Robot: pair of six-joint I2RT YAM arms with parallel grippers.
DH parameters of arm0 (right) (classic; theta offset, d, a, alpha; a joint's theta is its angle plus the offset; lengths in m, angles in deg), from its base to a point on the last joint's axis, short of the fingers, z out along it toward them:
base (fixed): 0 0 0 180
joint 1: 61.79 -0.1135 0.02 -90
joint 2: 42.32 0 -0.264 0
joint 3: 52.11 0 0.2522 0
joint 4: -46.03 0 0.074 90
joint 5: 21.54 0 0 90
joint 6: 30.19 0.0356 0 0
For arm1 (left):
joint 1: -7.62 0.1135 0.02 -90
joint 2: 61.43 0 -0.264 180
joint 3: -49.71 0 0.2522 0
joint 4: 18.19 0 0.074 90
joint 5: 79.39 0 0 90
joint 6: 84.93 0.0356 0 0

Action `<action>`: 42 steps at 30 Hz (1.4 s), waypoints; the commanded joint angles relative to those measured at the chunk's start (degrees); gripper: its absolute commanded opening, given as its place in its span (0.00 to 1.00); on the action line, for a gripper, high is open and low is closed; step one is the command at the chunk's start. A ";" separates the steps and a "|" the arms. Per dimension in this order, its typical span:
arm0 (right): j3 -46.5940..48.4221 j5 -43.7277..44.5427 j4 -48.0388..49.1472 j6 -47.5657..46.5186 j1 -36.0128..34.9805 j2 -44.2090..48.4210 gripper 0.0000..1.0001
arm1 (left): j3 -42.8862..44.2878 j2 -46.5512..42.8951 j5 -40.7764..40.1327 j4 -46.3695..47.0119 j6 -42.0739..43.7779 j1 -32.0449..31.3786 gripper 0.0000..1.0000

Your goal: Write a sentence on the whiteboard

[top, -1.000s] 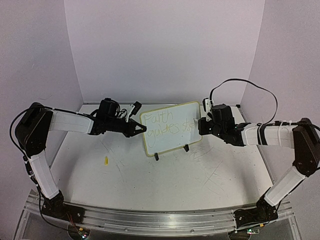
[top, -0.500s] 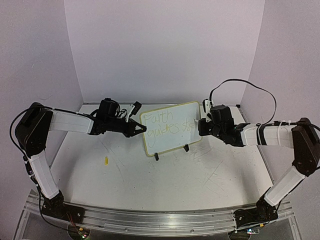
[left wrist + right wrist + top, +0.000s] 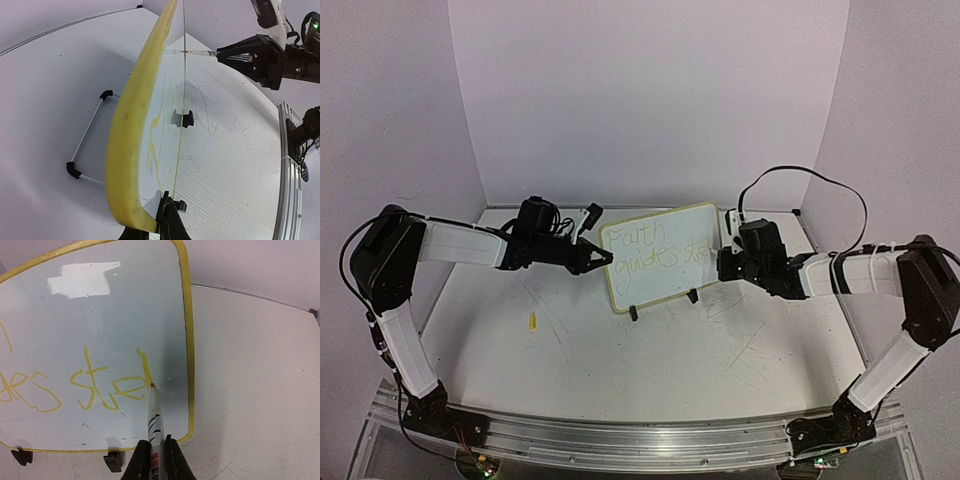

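Board braced for writing
The whiteboard (image 3: pixel 662 255) stands mid-table (image 3: pixel 650 370) near the back edge. The left gripper (image 3: pixel 602 259) pinches its left rim to steady it, and the right gripper (image 3: pixel 154 455) is clamped on a marker (image 3: pixel 154 417), tip pressed to the board.

A flat white counter (image 3: pixel 650 370) formed the base of the enclosure. Its matte surface was crossed by many thin grey scuffs and scratches, densest toward the middle and right. Three plain pale lavender panels closed it in: a back wall (image 3: pixel 650 100) that met the counter's far edge, and a left wall (image 3: pixel 380 120) and a right wall (image 3: pixel 910 110) that angled outward. A ribbed silver aluminium rail (image 3: pixel 640 440) ran along the near edge. The light was soft and even, throwing only faint shadows.
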 commanded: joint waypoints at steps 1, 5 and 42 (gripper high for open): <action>-1.57 -1.81 1.57 1.73 0.14 -2.33 0.00 | 0.14 0.32 -12.79 -4.27 6.67 1.57 0.00; -2.75 -2.74 1.93 2.61 -0.04 -2.85 0.00 | 0.28 0.42 -12.83 -4.28 6.64 1.58 0.00; 4.83 -1.13 0.95 -0.96 1.22 -0.07 0.00 | 0.50 0.52 -12.91 -4.52 6.70 1.57 0.00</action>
